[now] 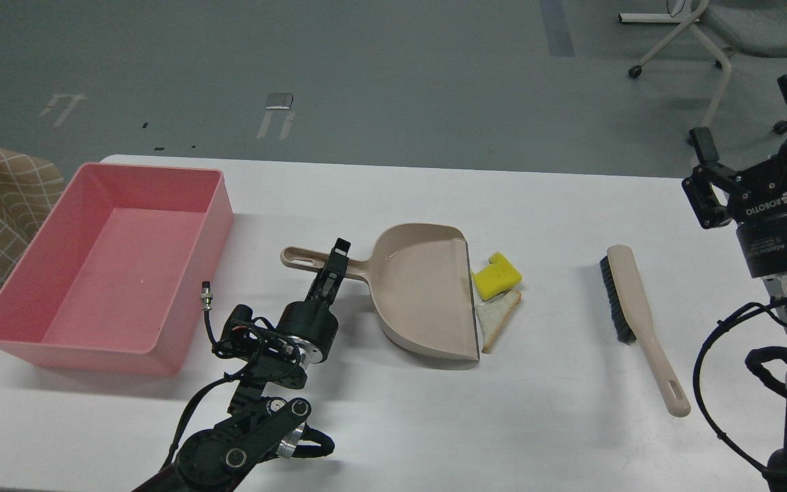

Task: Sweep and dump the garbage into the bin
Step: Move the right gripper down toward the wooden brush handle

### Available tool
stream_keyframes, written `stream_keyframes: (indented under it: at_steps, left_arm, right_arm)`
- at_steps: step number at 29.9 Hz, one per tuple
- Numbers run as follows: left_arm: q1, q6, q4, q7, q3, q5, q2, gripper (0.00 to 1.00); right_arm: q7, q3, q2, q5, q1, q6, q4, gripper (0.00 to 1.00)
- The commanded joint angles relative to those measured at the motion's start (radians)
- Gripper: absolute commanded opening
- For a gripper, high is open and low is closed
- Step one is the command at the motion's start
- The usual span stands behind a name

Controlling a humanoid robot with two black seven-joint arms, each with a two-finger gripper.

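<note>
Left end effector (336,258) over dustpan handle (311,260) — garbage (497,295) beside.

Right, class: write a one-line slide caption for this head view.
Left gripper at the dustpan handle, sponge and bread at its lip, brush and bin waiting.

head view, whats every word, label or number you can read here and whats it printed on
"ROBOTIQ", upside down in white, on the black body of the right end effector.
"2F Ada..." on the black ring just below it; the rest of the line is too small to read.
No readable text on the left end effector, pink bin, dustpan, brush, yellow sponge or bread slice.
</note>
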Motion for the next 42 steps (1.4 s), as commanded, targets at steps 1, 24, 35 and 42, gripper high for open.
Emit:
stream_keyframes:
  at_steps: [1,24,35,42]
  left_arm:
    - [0.0,0.0,0.0,0.0,0.0,0.0,0.0,0.15]
    - [-0.002,0.0,0.002,0.0,0.0,-0.001,0.0,0.16]
    - [-0.007,0.0,0.002,-0.001,0.0,0.0,0.0,0.15]
    - [-0.007,0.0,0.0,-0.001,0.0,0.0,0.0,0.16]
  right_arm:
    - [0.001,0.001,-0.089,-0.079,-0.011,-0.025,-0.011,1.0]
    - [0.193,0.092,-0.463,-0.365,-0.178,-0.116,0.007,1.0]
    - [0.113,-0.118,-0.56,-0.763,-0.233,-0.109,-0.004,0.99]
    - [0.109,-0.248,-0.567,-1.081,-0.227,-0.109,0.0,0.99]
